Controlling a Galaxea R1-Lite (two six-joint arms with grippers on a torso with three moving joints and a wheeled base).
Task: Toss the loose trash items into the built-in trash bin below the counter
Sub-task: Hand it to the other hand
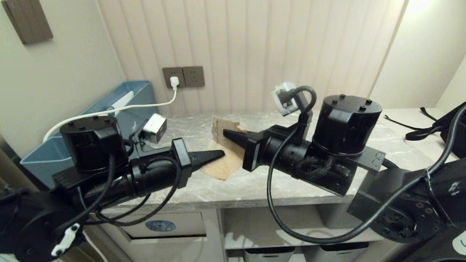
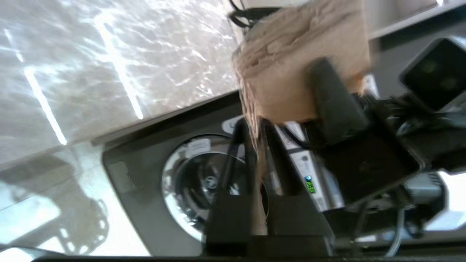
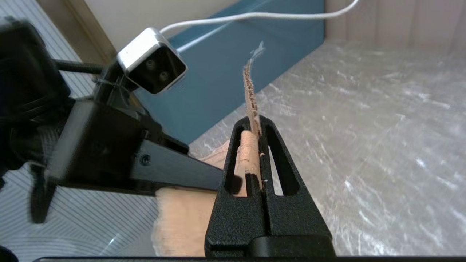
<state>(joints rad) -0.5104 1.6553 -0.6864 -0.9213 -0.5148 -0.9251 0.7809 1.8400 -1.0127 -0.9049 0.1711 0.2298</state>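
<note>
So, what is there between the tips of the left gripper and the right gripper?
In the head view, only the brown cardboard scrap: right gripper pinches it, left gripper is closing on it.

Above the table [image 1: 291, 182]: cardboard scrap [image 1: 224, 165] near the middle. On the table: long box [image 1: 120, 109] at far left against the wall. Below the table edge: trash bin flap [image 1: 164, 227] at left, storage bins [image 1: 269, 254] to its right.

Your cardboard scrap [image 1: 224, 160]: matt brown, rough torn edges, corrugated core exposed. Table [image 1: 276, 182]: polished grey marble-look slab, glossy with white veins. Both claws, left claw [image 1: 218, 153] and right claw [image 1: 227, 134]: matt black plastic.
</note>
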